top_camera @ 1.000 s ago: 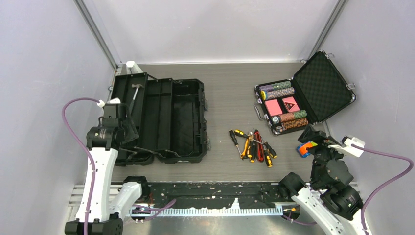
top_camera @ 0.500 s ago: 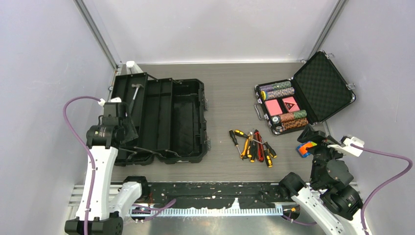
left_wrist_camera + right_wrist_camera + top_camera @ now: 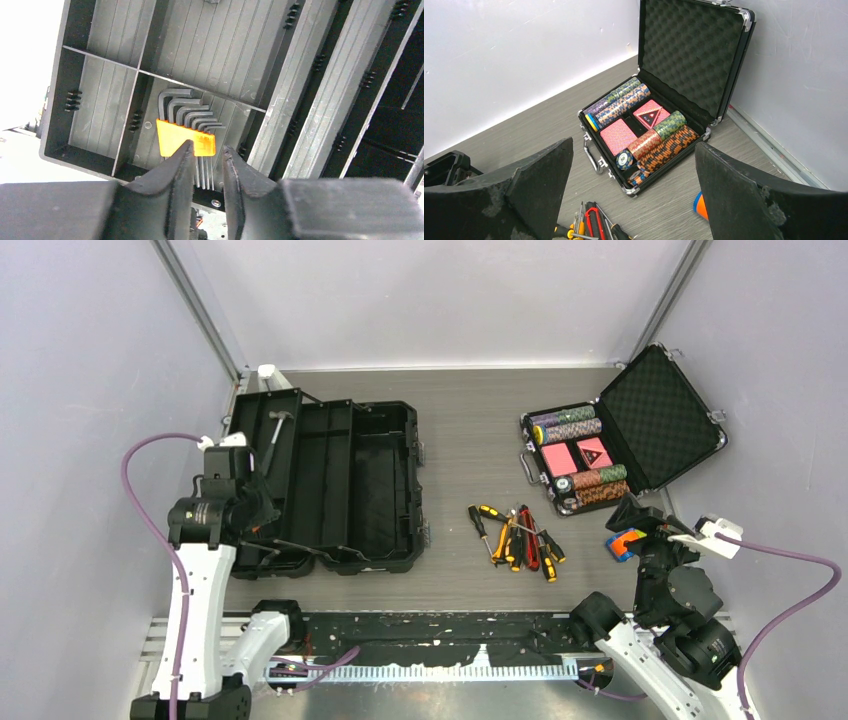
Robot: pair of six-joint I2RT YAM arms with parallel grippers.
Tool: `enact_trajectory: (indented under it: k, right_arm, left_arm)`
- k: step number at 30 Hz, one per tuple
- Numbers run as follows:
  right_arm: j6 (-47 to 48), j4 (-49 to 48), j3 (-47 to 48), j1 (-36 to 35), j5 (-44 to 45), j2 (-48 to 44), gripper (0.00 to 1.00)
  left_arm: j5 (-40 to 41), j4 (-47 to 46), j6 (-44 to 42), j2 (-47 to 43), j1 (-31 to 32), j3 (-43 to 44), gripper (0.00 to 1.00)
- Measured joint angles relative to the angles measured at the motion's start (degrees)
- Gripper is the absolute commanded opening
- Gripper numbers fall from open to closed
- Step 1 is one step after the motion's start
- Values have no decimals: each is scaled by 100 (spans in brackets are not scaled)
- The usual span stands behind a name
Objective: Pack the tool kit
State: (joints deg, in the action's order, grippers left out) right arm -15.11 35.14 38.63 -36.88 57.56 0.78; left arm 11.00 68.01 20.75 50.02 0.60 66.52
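Left gripper (image 3: 207, 152) hung narrow and empty just over the orange hex key set (image 3: 186, 137) sitting in a toolbox (image 3: 360, 490) compartment, so that bit looked packed; next I'd guess the screwdrivers (image 3: 515, 538) loose on the table (image 3: 460, 430), right gripper (image 3: 633, 145) gaping wide

Plain pale grey-lilac wall panels (image 3: 430, 300) close in the bench on three sides; slanting silver aluminium corner posts (image 3: 195, 305) stand at the two back corners; the grey wood-grain tabletop (image 3: 470, 415) is evenly lit, with soft shadows; a ribbed silver metal rail (image 3: 440, 672) runs along its near edge.
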Motion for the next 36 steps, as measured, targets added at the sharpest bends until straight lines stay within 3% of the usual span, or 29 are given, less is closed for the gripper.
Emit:
enact_trajectory:
  k: [8, 14, 27, 36]
  right_arm:
    - [2, -2, 0, 0, -11, 0, 96]
    - [2, -4, 0, 0, -26, 13, 96]
    - [7, -39, -2, 0, -76, 39, 96]
    - [7, -39, -2, 0, -94, 39, 96]
  left_arm:
    - [39, -299, 9, 271, 0, -306, 18]
    - [437, -310, 90, 275, 2, -372, 19]
    - [850, -389, 197, 173, -205, -369, 56]
    - [483, -573, 420, 7, -295, -651, 59]
